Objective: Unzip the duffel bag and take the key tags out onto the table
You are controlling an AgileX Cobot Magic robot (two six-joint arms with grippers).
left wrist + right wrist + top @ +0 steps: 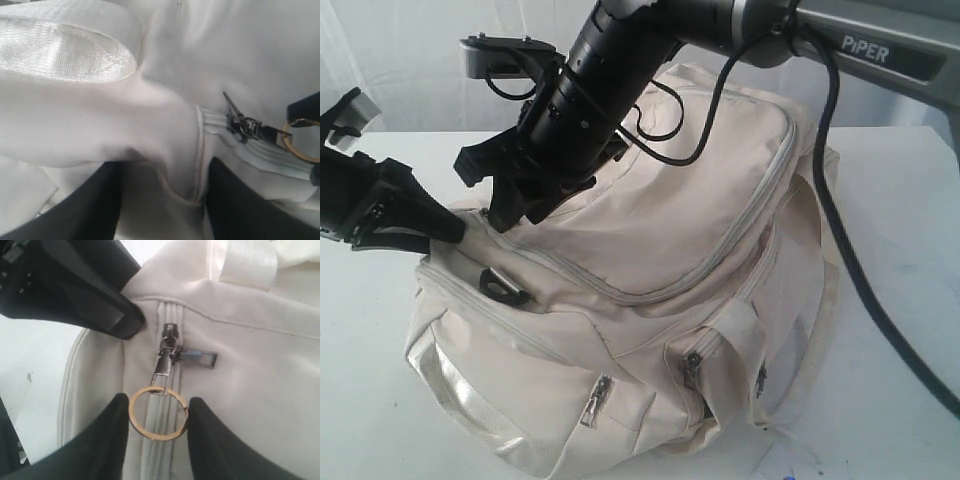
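1. Nearest the onlooker, the duffel bag (660, 250) lies on the white table (360, 400). Its front face shows 2 side pockets whose grey zipper pulls (595, 400) hang down, and both pockets are zipped.
2. At the bag's left end, the left end effector (448, 230) presses its tips against the fabric. Its jaws stand apart with a raised fold of cream cloth between the 2 fingers (90, 210), which do not pinch it. A satin webbing handle (60, 50) lies just beside that fold.
3. Just beyond, the right end effector (525, 215) comes down onto the top of the same end. It is closed across a brass pull ring (159, 438), with both fingers touching the ring's rim on opposite sides.
4. The ring hangs from the metal zipper slider (169, 337), which sits at the end of its track by the seam. The grey teeth under the ring are closed.
5. Farther back, the right arm (880, 45) crosses above the bag.
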